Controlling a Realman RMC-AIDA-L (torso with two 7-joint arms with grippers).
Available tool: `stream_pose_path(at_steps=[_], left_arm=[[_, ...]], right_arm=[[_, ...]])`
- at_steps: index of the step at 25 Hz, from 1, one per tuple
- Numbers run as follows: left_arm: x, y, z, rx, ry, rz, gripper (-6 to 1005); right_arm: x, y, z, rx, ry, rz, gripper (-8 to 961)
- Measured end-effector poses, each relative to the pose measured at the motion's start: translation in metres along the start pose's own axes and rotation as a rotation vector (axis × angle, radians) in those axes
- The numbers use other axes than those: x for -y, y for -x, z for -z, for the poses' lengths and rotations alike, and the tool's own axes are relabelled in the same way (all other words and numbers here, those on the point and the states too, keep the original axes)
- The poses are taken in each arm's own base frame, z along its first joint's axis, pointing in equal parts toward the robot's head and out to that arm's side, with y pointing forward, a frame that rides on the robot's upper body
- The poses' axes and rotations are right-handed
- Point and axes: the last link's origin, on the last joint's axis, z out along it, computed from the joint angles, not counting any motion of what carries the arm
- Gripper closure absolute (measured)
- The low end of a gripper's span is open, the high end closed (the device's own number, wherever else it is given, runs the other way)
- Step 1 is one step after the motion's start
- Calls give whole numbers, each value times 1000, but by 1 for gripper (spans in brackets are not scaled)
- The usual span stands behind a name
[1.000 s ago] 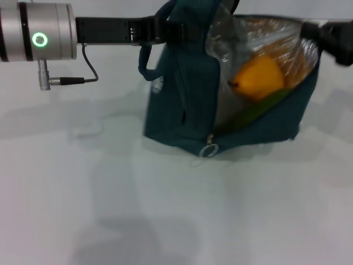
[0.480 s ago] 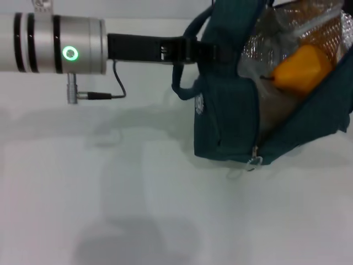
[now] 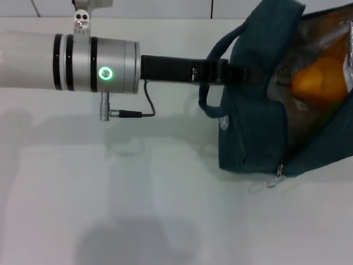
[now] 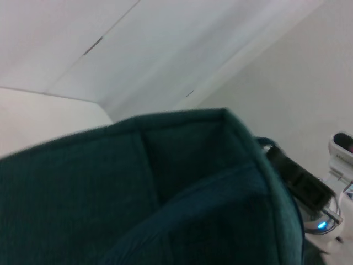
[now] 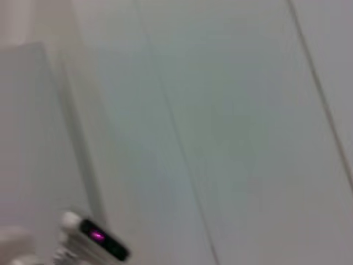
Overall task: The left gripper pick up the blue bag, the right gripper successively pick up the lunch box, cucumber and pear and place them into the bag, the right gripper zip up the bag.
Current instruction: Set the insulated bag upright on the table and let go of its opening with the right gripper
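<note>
The bag point(image 3: 259, 116) is the biggest thing in the head view: it stands on the white table point(image 3: 165, 215) at the right edge, mouth open, foil lining showing. The pear point(image 3: 320, 83) lies inside; the cucumber and lunch box cannot be made out. The step in hand looks like shifting the open bag with both grippers.

To zip it well later, the left gripper point(image 3: 234, 74) should keep the bag's upper edge taut and steady, so the zip pull point(image 3: 274, 178), hanging low at the front corner, can run without fabric bunching. Its jaws seem pressed onto the fabric by the handle point(image 3: 212, 61), though the fingertips are hidden.

The right gripper shows in the left wrist view, at the bag's far edge.

Only the left arm's cable point(image 3: 138, 110) hangs near; nothing blocks the zip.
</note>
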Motion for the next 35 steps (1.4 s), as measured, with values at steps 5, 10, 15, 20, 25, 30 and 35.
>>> stream_pose_path(at_steps=[5, 10, 15, 20, 25, 30, 35], left_arm=[[8, 6, -4, -42, 12, 35, 959], [4, 13, -12, -47, 67, 56, 959], [5, 21, -10, -62, 72, 74, 959], [5, 26, -8, -74, 79, 84, 959], [12, 25, 0, -109, 52, 87, 959], [22, 23, 11, -154, -1, 80, 959], [32, 24, 17, -160, -44, 88, 959]], right_arm=[[2, -8, 2, -4, -27, -29, 919], [4, -21, 1, -33, -37, -71, 915], [5, -24, -1, -67, -38, -68, 912], [5, -23, -6, -79, -28, -59, 908], [7, -22, -16, -85, -11, -65, 904], [10, -26, -40, -125, -1, -51, 901], [15, -27, -71, -147, -17, -18, 897]])
